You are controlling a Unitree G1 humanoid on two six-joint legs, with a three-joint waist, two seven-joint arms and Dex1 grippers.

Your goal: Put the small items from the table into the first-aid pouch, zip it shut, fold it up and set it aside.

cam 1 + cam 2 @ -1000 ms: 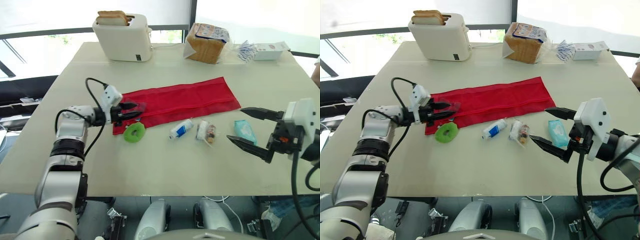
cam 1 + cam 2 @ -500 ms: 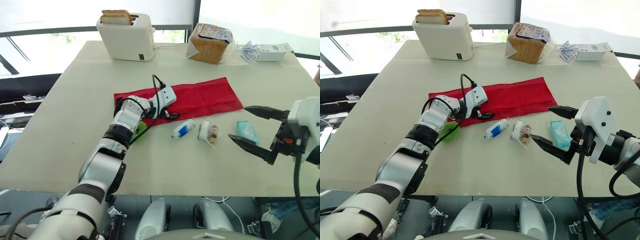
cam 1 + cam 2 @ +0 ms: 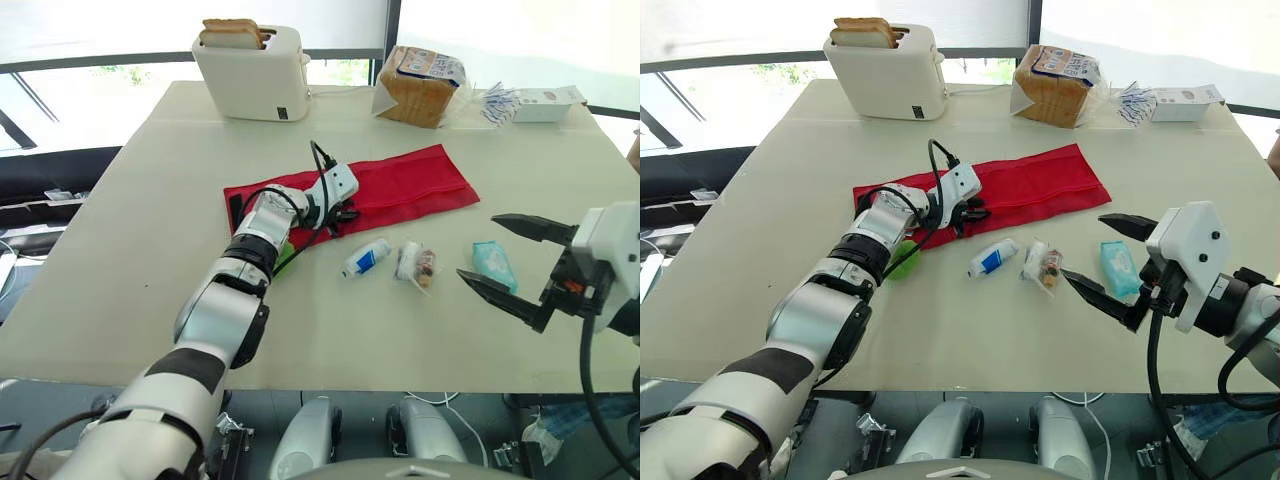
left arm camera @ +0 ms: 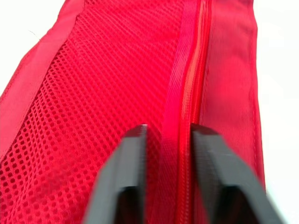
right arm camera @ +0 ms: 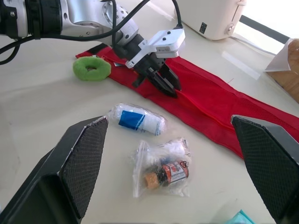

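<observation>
The red first-aid pouch (image 3: 410, 185) lies flat across the table's middle. My left gripper (image 3: 345, 214) is on its near edge, about halfway in from the left end. The left wrist view shows its fingers (image 4: 133, 154) closing on a ridge of red fabric by the zipper (image 4: 192, 84). A green ring (image 3: 284, 259) lies half hidden behind that arm. In front of the pouch are a white and blue roll (image 3: 365, 257), a clear bag of small items (image 3: 416, 264) and a teal packet (image 3: 492, 262). My right gripper (image 3: 478, 246) hovers wide open beside the teal packet.
At the table's far side stand a white toaster (image 3: 253, 72) with bread in it, a bagged loaf (image 3: 415, 85), and a white box with loose packets (image 3: 535, 102). Bare tabletop lies left of the pouch and along the near edge.
My left gripper has travelled right from the pouch's left end to its near edge and is closing on the fabric. The right gripper has stayed put.
</observation>
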